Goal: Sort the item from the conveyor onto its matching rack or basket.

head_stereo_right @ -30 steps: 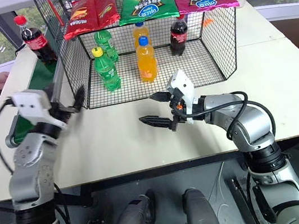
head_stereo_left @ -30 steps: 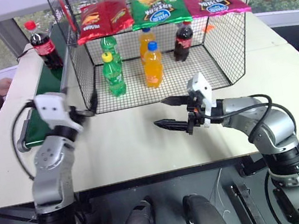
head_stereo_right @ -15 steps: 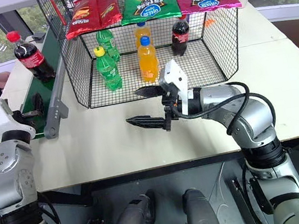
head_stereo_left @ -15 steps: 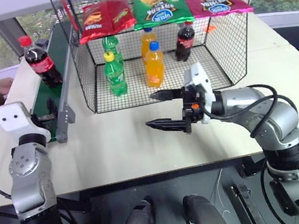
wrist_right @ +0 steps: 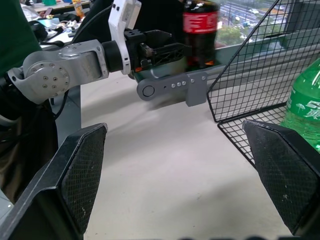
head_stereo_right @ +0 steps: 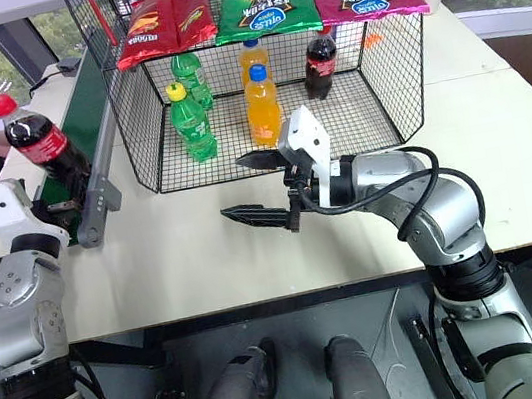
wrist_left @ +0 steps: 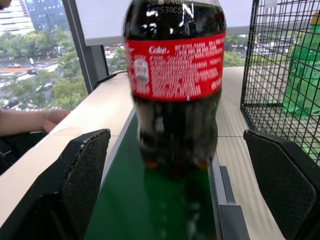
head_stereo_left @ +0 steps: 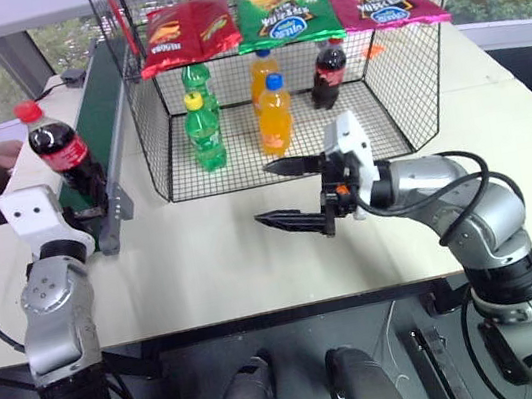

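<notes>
A person's hand point(head_stereo_left: 4, 153) rests at the desk's left edge, beyond the belt. The small plastic cola bottle point(head_stereo_left: 60, 154), dark liquid, red cap and red label, stands upright near the roller end of the long dark-green conveyor point(head_stereo_left: 98, 94) along that edge. The left gripper point(wrist_left: 175, 200) sits at that end, jaws wide apart and empty, the bottle ahead between its fingers, apparently lined up for a grasp.

The large black wire-mesh cage point(head_stereo_left: 407, 66) occupies the desk's far middle, groups evidently sorted by kind. Count inside: two green soda bottles, two orange, one cola. On its top shelf: three snack bags, red, green, magenta.

The right gripper point(head_stereo_left: 280, 193) hovers over bare desk before the cage, jaws apart, empty.
</notes>
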You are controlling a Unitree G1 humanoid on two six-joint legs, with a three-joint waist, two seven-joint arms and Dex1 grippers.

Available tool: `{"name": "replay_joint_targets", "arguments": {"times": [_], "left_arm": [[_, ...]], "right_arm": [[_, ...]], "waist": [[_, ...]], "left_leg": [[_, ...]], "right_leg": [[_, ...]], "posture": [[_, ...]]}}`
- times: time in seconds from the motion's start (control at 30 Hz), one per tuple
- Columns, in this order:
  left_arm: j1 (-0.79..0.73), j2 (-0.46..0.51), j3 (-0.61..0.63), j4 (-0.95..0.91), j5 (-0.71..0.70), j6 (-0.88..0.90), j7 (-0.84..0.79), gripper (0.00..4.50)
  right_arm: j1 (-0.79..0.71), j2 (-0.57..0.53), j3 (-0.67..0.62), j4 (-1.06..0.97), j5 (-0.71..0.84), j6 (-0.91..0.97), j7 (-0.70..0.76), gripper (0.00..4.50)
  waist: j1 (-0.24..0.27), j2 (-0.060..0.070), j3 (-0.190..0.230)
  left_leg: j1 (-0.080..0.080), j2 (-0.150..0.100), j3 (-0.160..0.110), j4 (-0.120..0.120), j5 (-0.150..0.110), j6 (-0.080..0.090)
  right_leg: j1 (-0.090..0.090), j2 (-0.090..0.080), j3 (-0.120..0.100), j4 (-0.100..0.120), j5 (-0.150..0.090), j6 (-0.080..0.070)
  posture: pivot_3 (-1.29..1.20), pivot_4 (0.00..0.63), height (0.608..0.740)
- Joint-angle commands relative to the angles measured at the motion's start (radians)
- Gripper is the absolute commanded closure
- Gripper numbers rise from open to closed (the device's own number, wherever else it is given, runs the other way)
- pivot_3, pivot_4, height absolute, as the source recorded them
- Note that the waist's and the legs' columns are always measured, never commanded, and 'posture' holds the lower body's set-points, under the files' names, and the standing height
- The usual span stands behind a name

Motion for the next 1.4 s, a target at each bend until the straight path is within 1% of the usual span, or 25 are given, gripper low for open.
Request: {"name": "replay_joint_targets", "arguments": {"times": [0.03,0.17,0.23,0.3,0.33,0.6,0.67,0.77,0.9,1.03,1.13,1.4], "left_arm": [[0.005,0.015,0.003,-0.004,0.018,-0.027,0.007,0.0],[0.014,0.012,-0.013,0.012,0.039,-0.019,0.011,0.0],[0.023,0.004,-0.019,0.001,0.03,-0.034,-0.005,0.54],[0.032,0.0,-0.021,-0.014,0.016,-0.043,-0.021,1.31],[0.035,-0.002,-0.021,-0.023,0.001,-0.041,-0.033,1.53],[-0.002,0.019,0.001,-0.06,-0.084,-0.015,-0.08,1.53],[-0.031,0.042,-0.026,-0.084,-0.119,0.025,-0.131,1.53],[-0.088,0.062,-0.113,-0.119,-0.157,0.086,-0.217,1.53],[-0.136,0.056,-0.213,-0.113,-0.19,0.105,-0.33,1.53],[-0.167,0.049,-0.301,-0.088,-0.181,0.084,-0.417,1.53],[-0.171,0.05,-0.394,-0.074,-0.17,0.067,-0.52,1.53],[-0.175,-0.009,-0.532,0.002,-0.092,-0.039,-0.615,1.53]], "right_arm": [[-0.015,-0.009,-0.015,-0.007,0.004,-0.019,-0.001,0.01],[-0.015,-0.014,-0.018,0.002,-0.001,-0.02,-0.005,0.01],[-0.015,-0.017,-0.018,0.014,-0.009,-0.026,-0.006,0.0],[-0.012,-0.019,-0.019,0.018,-0.013,-0.03,-0.006,0.0],[-0.009,-0.02,-0.019,0.017,-0.014,-0.03,-0.006,0.0],[-0.004,-0.025,-0.032,0.005,-0.001,-0.022,-0.012,0.0],[-0.028,-0.017,-0.06,0.011,0.025,-0.006,-0.026,0.0],[-0.052,-0.007,-0.091,0.024,0.052,0.016,-0.05,0.0],[-0.073,-0.002,-0.111,0.032,0.081,0.045,-0.07,0.0],[-0.087,-0.009,-0.117,0.028,0.093,0.051,-0.083,0.0],[-0.094,-0.014,-0.128,0.026,0.097,0.056,-0.096,0.0],[-0.078,-0.028,-0.131,0.003,0.093,0.066,-0.122,0.0]], "waist": [[0.0,0.0,0.0],[0.0,0.0,0.0],[0.0,0.0,0.0],[0.002,0.0,0.0],[0.002,0.0,0.0],[0.017,0.0,0.0],[0.019,-0.001,0.0],[0.023,-0.001,0.001],[0.021,-0.001,0.001],[0.011,-0.001,0.001],[0.005,-0.001,0.001],[-0.001,-0.001,0.001]], "left_leg": [[0.0,0.0,0.0,0.0,0.0,0.0],[0.0,0.0,0.0,0.0,0.0,0.0],[0.0,0.0,0.0,0.0,0.0,0.0],[0.0,0.0,0.0,0.0,0.0,0.0],[0.0,0.0,0.0,0.0,0.0,0.0],[-0.001,0.0,-0.001,0.0,0.0,0.0],[-0.001,0.0,-0.001,0.0,0.0,0.0],[-0.002,0.0,-0.001,0.0,0.0,0.0],[-0.002,-0.001,-0.001,0.0,0.0,0.0],[-0.002,0.0,0.0,-0.002,0.0,0.0],[-0.002,0.0,0.0,-0.003,0.0,0.001],[-0.002,0.0,0.0,-0.002,0.0,0.0]], "right_leg": [[0.0,0.0,0.0,0.0,0.0,0.0],[0.0,0.0,0.0,0.0,0.0,0.0],[0.0,0.0,0.0,0.0,0.0,0.0],[0.0,0.0,0.0,0.0,0.0,0.0],[0.0,0.0,0.0,0.0,0.0,0.0],[0.0,0.0,0.0,-0.001,0.0,0.0],[0.0,0.0,0.0,-0.001,0.0,0.0],[-0.001,0.0,-0.001,-0.001,0.0,0.0],[0.0,0.001,-0.001,-0.004,0.0,0.0],[-0.001,0.001,0.0,-0.005,0.0,0.0],[-0.001,0.001,-0.001,-0.005,0.0,0.0],[0.0,0.0,0.0,-0.005,0.0,0.0]], "posture": [[0.0,0.15,0.738],[0.0,0.15,0.738],[0.0,0.15,0.738],[0.0,0.15,0.738],[0.0,0.15,0.738],[0.0,0.15,0.738],[0.0,0.15,0.738],[0.0,0.15,0.738],[0.0,0.15,0.738],[0.0,0.15,0.738],[0.0,0.15,0.738],[0.0,0.15,0.738]]}}
